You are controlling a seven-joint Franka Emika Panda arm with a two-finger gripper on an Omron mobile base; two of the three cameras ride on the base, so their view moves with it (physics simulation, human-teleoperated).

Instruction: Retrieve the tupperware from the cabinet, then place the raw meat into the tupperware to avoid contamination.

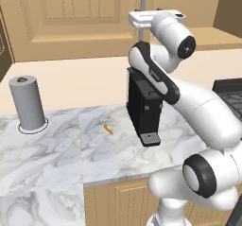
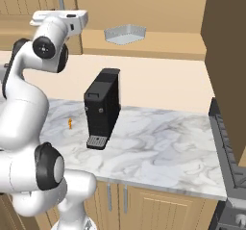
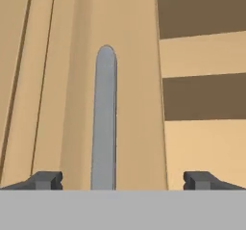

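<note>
Your gripper (image 3: 122, 180) is raised up at the cabinet (image 1: 71, 21), its fingers spread wide apart and holding nothing. In the hand view the silver bar handle (image 3: 104, 118) of the cabinet door stands between the two fingertips (image 3: 45, 180), closer to the one on the left side of that view, and neither fingertip touches it. To the right of the door's edge in that view you look into the open cabinet, with a lit shelf (image 3: 202, 56) and dark gaps above and below it.

From the right base view, the tupperware (image 2: 125, 33) sits on the lower cabinet shelf (image 2: 158, 44), to the right of the robot's hand and above the black coffee machine (image 2: 102, 108). It lies flat, set back from the shelf's front edge.

The raw meat (image 1: 108, 129) is a tiny orange sliver lying on the marble table (image 1: 52, 149), just left of the coffee machine (image 1: 143, 109) and apart from it. In the right base view you see the same sliver (image 2: 70, 123) to the left of the machine's base.

A grey paper-towel roll (image 1: 27, 102) stands upright on the far left of the table, well apart from the meat. At the right edge of the table there is a dark stove (image 2: 230, 147).
</note>
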